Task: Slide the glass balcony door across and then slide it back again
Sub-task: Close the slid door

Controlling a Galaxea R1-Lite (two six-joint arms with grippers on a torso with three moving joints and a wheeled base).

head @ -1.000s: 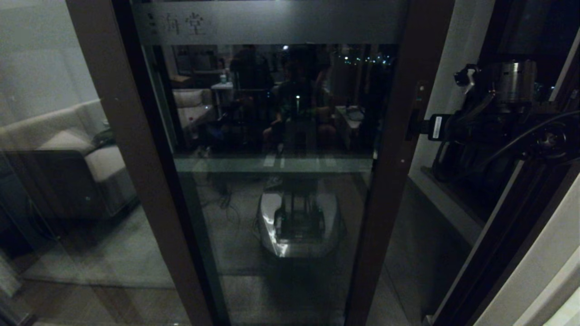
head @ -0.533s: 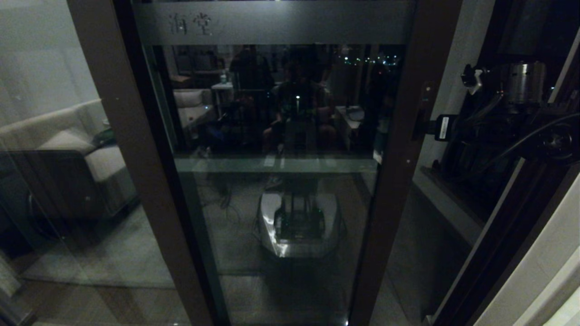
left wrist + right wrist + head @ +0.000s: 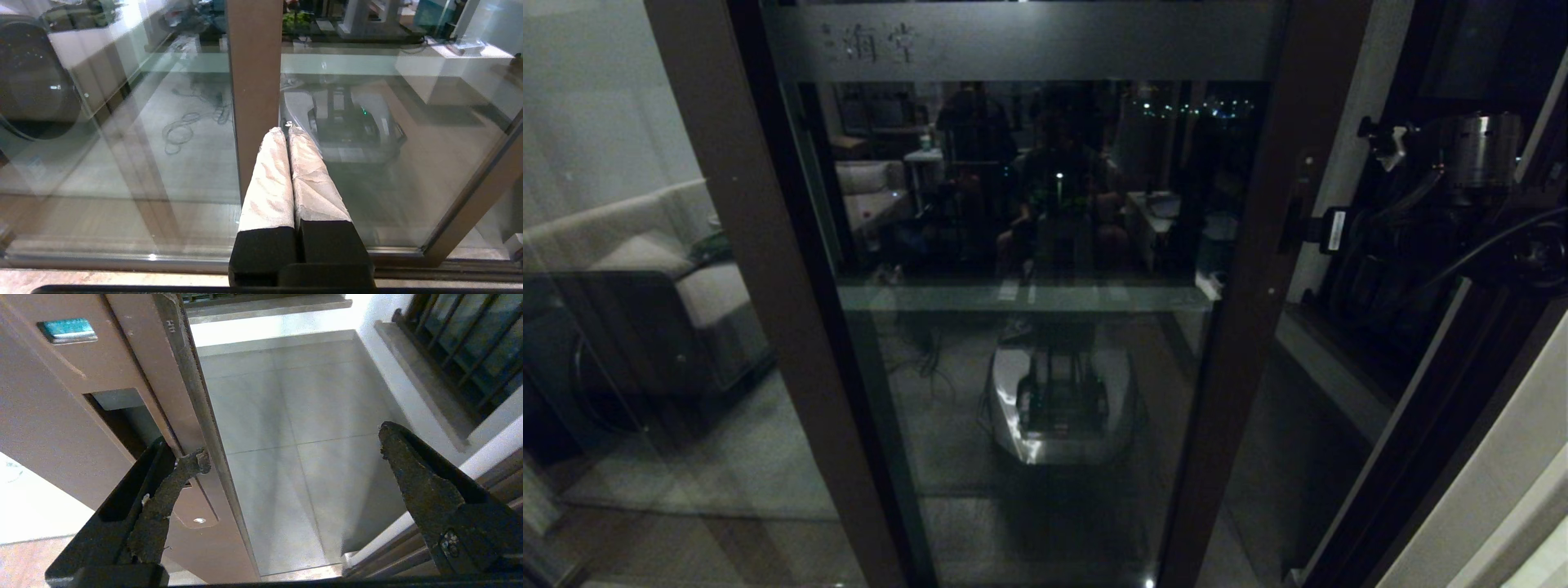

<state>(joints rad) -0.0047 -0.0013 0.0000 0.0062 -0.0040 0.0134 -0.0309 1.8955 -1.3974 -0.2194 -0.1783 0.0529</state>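
1. Right wrist view: right gripper [image 3: 290, 453] spread wide, one finger [image 3: 179, 469] hooked in the slot handle [image 3: 122, 416]; it may slip out
2. Left gripper [image 3: 286, 130] closed, idle
3. Glass balcony door [image 3: 1045, 327] stands ahead, partly open

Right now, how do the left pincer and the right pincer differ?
The left pincer is shut, fingers pressed together; the right pincer is open wide. The left hangs free before the glass, while one right finger hooks the glass balcony door's slot handle. Left fingers are white-wrapped, right ones dark.
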